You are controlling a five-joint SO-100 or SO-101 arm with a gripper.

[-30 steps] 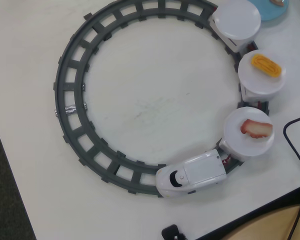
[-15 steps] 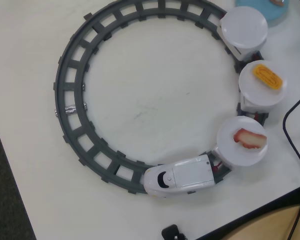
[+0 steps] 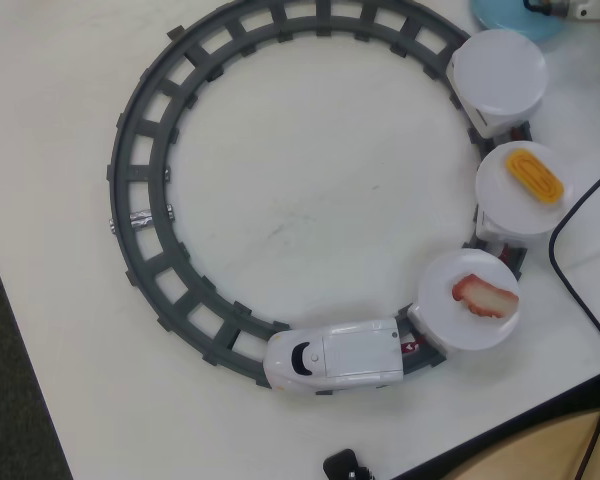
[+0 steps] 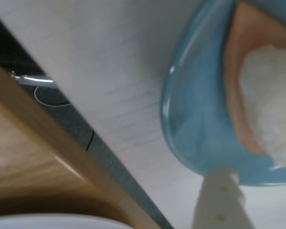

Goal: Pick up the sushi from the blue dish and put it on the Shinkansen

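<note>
**Over the blue dish, sushi right under my wrist**

From the overhead view, the grey ring track (image 3: 145,200) fills most of the white worktop (image 3: 310,190). The Shinkansen (image 3: 332,355) sits on the track toward the near edge, nose with its black window pointing left in this view. Its three cars curve up along the right edge. The car nearest the engine carries a red-and-white piece (image 3: 485,296) on its white disc (image 3: 448,322). The middle car's disc (image 3: 500,195) holds a yellow ridged egg piece (image 3: 536,174). The last disc (image 3: 498,72) is bare. At the far right corner only a sliver of the blue dish (image 3: 505,18) shows, with part of my arm (image 3: 580,8) above it, cut off by the frame. A black cable (image 3: 570,265) loops along the right edge.

From the wrist view, the blue dish (image 4: 195,124) lies close below me on the worktop (image 4: 109,71), and the sushi (image 4: 257,90) rests on it, whitish middle with an orange-pink border, running out of the right side of the frame. One pale finger (image 4: 219,200) of mine reaches up from the bottom edge to just overlap the dish rim. The other finger is out of sight, so I cannot tell whether my gripper is spread or closed. It is not touching the sushi.
</note>
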